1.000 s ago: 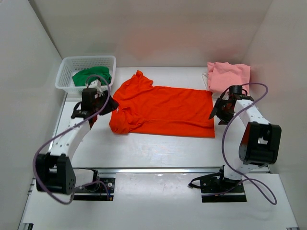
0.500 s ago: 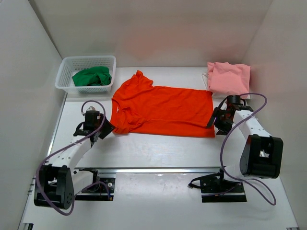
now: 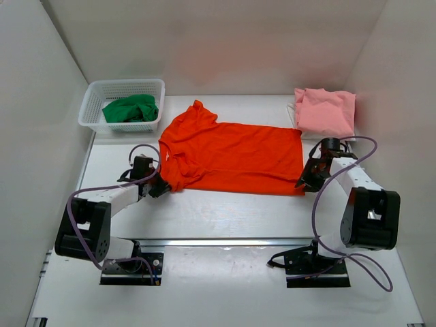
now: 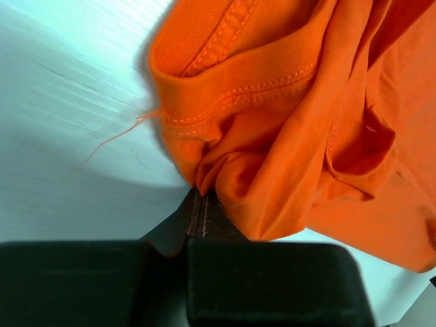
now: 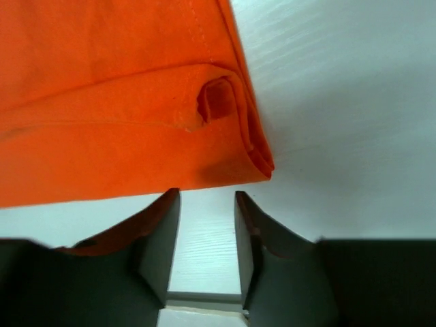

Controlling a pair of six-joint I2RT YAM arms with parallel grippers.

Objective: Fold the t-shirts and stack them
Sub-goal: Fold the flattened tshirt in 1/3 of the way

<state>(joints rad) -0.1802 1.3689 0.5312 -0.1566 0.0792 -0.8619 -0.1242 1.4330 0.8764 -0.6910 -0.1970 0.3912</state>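
While pinching orange shirt point(image 3: 231, 157) with left claw point(image 3: 161, 187), holding nothing in half-open right claw point(image 3: 304, 182); folded only pink shirt point(image 3: 325, 109) so far.

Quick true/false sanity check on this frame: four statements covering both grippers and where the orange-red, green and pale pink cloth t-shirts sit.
1. The left gripper is shut on a bunch of the orange-red cloth t-shirt. True.
2. The right gripper is clamped on that shirt's hem. False: its jaws stand apart with bare table between them, and the hem corner lies just ahead of the fingertips.
3. The green cloth t-shirt lies in the white plastic mesh basket. True.
4. The pale pink cloth t-shirt is stacked on the orange-red one. False: it lies folded at the table's far right, not on top of it.
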